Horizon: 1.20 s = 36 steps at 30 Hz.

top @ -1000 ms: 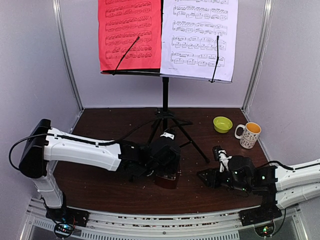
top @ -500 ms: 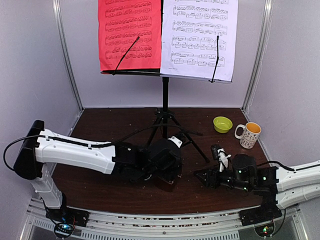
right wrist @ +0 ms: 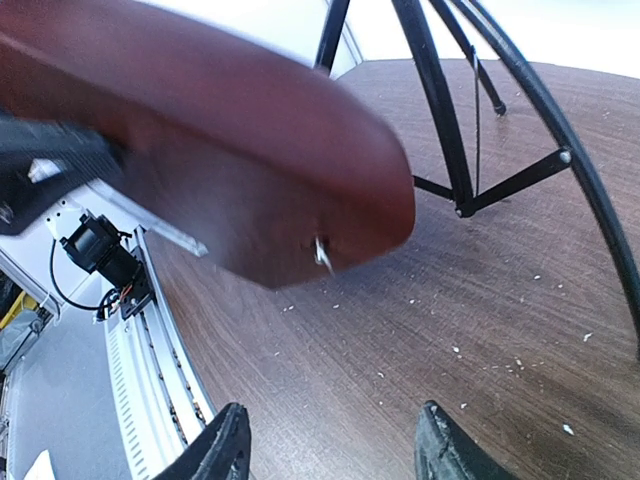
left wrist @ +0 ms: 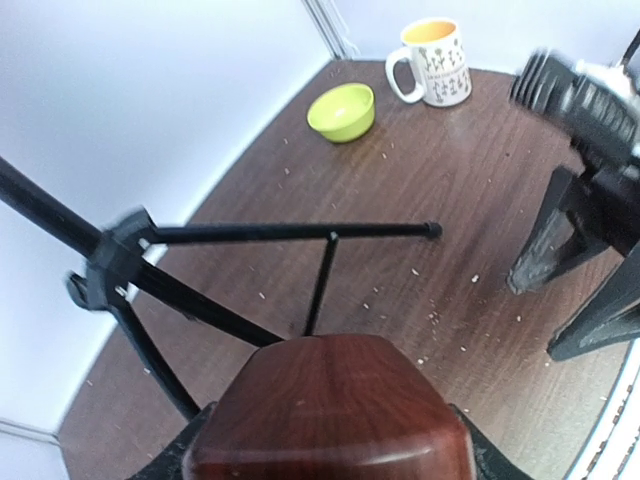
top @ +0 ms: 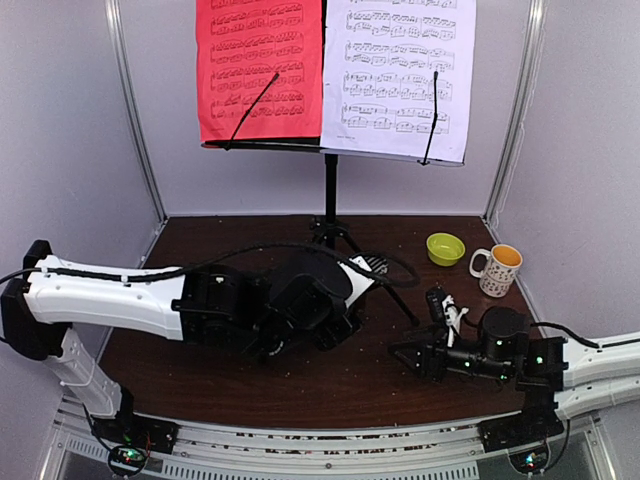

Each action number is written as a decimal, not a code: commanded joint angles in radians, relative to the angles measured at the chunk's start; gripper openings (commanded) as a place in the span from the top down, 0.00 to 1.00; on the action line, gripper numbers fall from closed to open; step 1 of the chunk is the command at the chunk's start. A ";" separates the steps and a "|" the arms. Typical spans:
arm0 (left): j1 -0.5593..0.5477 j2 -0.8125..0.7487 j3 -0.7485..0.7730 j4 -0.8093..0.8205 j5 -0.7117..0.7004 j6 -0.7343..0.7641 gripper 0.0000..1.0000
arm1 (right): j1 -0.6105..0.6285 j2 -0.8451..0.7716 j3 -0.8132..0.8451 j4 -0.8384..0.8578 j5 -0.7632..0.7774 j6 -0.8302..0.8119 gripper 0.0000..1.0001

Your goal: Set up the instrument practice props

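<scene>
The black music stand [top: 329, 185] stands at the back centre with a red sheet [top: 260, 70] and a white sheet [top: 400, 75] on its desk. My left gripper [left wrist: 330, 455] is shut on the red-brown metronome [left wrist: 330, 410] and holds it off the table, near the stand's legs [left wrist: 290, 232]. In the top view the left gripper [top: 345, 305] hides the metronome. The right wrist view shows the metronome [right wrist: 220, 140] raised and tilted, with a small metal key [right wrist: 322, 253] on its side. My right gripper [right wrist: 335, 450] is open and empty, low over the table, right of the metronome [top: 405, 355].
A small green bowl [top: 445, 248] and a spotted white mug [top: 497, 269] stand at the back right. The tripod legs [right wrist: 440, 110] spread over the middle of the brown table [top: 200, 360]. Crumbs lie scattered on the table. White walls close the sides.
The left arm has swung back and turned, lifting the metronome off the table toward the stand's legs. The right gripper has risen slightly and opened a little wider.
</scene>
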 commanded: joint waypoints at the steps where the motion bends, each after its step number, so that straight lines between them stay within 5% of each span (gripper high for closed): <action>1: -0.012 -0.055 0.067 0.137 -0.064 0.117 0.94 | 0.002 0.059 0.017 0.072 -0.033 0.004 0.43; 24: -0.021 -0.149 -0.021 0.333 0.098 0.180 0.99 | 0.005 0.189 0.151 0.169 -0.009 0.005 0.45; 36: -0.029 -0.163 -0.035 0.354 0.116 0.195 1.00 | 0.004 0.193 0.197 0.134 -0.027 0.001 0.63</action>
